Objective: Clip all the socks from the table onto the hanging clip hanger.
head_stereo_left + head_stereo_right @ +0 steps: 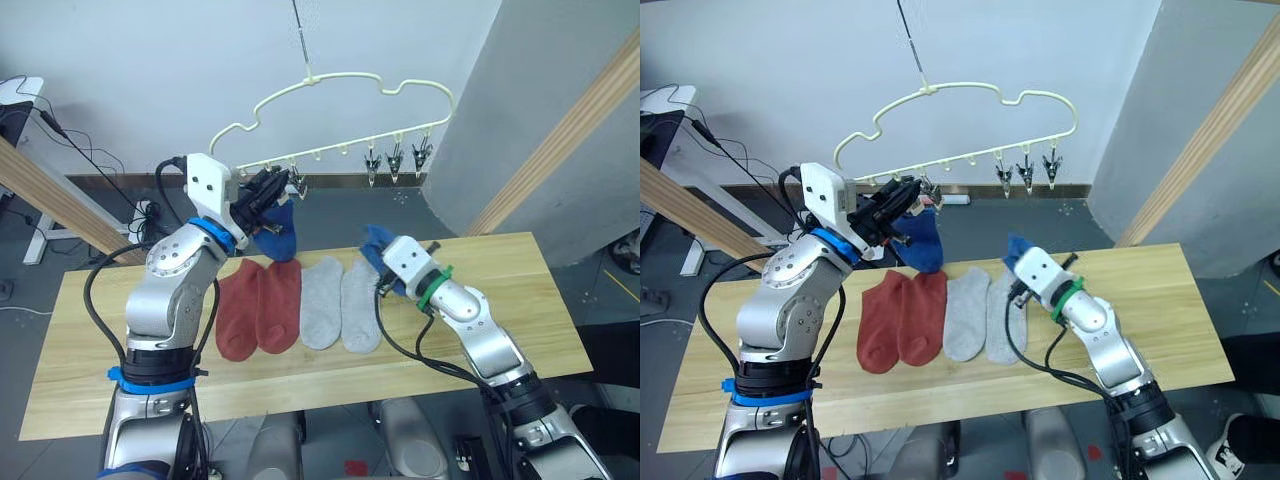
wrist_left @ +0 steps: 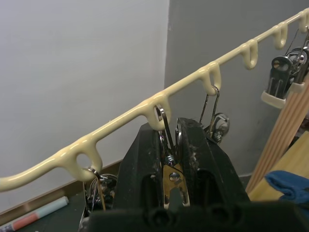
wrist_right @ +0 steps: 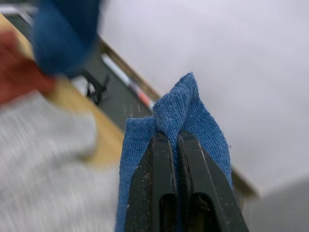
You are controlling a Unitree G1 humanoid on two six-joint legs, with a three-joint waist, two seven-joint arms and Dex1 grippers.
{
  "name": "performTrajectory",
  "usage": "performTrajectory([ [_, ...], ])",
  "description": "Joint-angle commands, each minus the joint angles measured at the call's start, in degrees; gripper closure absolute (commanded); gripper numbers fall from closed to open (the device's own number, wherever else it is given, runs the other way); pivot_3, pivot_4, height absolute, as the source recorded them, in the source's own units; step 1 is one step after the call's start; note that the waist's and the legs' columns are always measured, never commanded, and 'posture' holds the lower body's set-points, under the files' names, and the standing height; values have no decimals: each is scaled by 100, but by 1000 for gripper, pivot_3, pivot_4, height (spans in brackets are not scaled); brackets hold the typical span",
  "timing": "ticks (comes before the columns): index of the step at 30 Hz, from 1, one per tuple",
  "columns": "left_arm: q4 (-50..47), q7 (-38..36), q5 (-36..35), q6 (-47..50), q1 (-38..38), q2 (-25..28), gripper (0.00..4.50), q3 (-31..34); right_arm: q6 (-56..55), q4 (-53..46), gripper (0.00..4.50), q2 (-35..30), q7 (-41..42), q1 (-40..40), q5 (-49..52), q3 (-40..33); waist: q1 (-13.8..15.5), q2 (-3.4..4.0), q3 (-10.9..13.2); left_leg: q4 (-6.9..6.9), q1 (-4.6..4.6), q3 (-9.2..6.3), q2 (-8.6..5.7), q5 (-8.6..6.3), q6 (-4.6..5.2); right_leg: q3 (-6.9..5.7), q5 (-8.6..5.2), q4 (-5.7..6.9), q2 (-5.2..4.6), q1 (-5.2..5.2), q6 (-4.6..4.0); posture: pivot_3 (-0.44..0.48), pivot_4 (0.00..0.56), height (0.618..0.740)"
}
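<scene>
1. Up near the clip hanger (image 1: 340,100), the left gripper (image 1: 268,190) has its 2 black fingers pressed on a small metal clip (image 2: 169,169) that hangs from the hanger's bar.
2. A blue sock (image 1: 275,235) hangs down just below that gripper, at the left end of the bar.
3. Down by the far edge of the table (image 1: 520,290), the right gripper (image 3: 176,145) pinches the other blue sock (image 3: 178,108). Its fingers are pressed tight on a fold of the cloth, and the sock is held up off the wood.
4. Flat on the table lie 4 socks side by side in a row. The 2 rust-red socks (image 1: 260,305) are on the robot's left. The 2 light grey socks (image 1: 340,300) are next to them, near the right gripper.
5. At the right end of the bar, 3 more metal clips (image 1: 397,160) hang with nothing in them.
</scene>
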Motion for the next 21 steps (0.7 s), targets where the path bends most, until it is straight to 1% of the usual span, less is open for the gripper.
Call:
performTrajectory([
  [1, -539, -92, -253, 73, -188, 72, 4261, 97, -342, -90, 4500, 325, -19, -329, -263, 390, 0, 0, 0, 0, -1, -1, 0, 0, -1, 0, 0, -1, 0, 0, 0, -223, 338, 733],
  [6, -679, -75, -393, 304, -214, 88, 4261, 122, -535, 384, 4500, 863, -124, -715, -382, 639, 13, 0, 0, -2, -9, -6, 0, 1, -2, -3, 2, -19, -3, -1, 0, -224, 335, 733],
  [10, -703, -51, -505, 478, -258, 120, 4261, 192, -710, 631, 4500, 1139, -190, -860, -445, 694, 14, 0, 0, -5, -17, -5, -1, 3, -8, -3, 5, -34, -7, -4, 0, -216, 331, 733],
  [14, -717, -25, -570, 626, -263, 170, 4261, 275, -862, 756, 4500, 1292, -226, -913, -465, 719, 7, 0, 0, -6, -43, 1, 0, 6, -14, -3, 6, -31, -8, -34, -1, -218, 332, 733],
  [21, -754, 33, -755, 900, -290, 235, 4261, 387, -1051, 930, 4500, 1551, -499, -898, -461, 639, 3, 0, 0, -5, -47, 0, 1, 10, -20, -5, 7, -30, -7, -36, -2, -223, 334, 733],
])
